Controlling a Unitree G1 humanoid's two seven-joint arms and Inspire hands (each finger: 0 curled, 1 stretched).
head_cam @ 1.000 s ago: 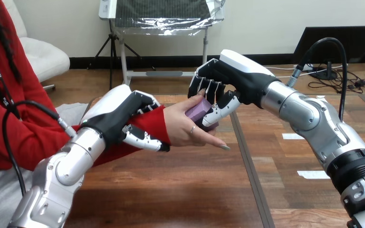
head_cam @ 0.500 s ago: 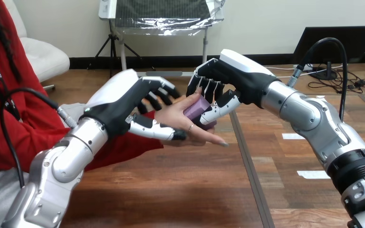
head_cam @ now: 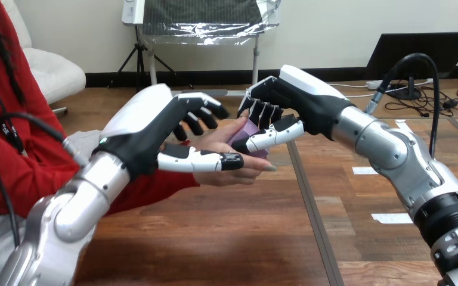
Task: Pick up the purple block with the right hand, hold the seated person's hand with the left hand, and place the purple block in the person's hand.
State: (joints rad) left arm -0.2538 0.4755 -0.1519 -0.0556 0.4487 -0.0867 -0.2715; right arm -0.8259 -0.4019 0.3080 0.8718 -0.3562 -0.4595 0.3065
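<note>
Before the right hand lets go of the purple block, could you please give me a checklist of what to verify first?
1. The right hand has the small purple block pinched between fingers and thumb: ok.
2. The block is over the person's hand: ok.
3. The person's hand is open, with its fingers stretched out: ok.
4. The block already rests on the palm: cannot tell, since the robot's fingers hide the contact.
5. The left hand holds the person's hand: not ok. Its fingers and thumb are straight in front of it and curl round nothing.
</note>
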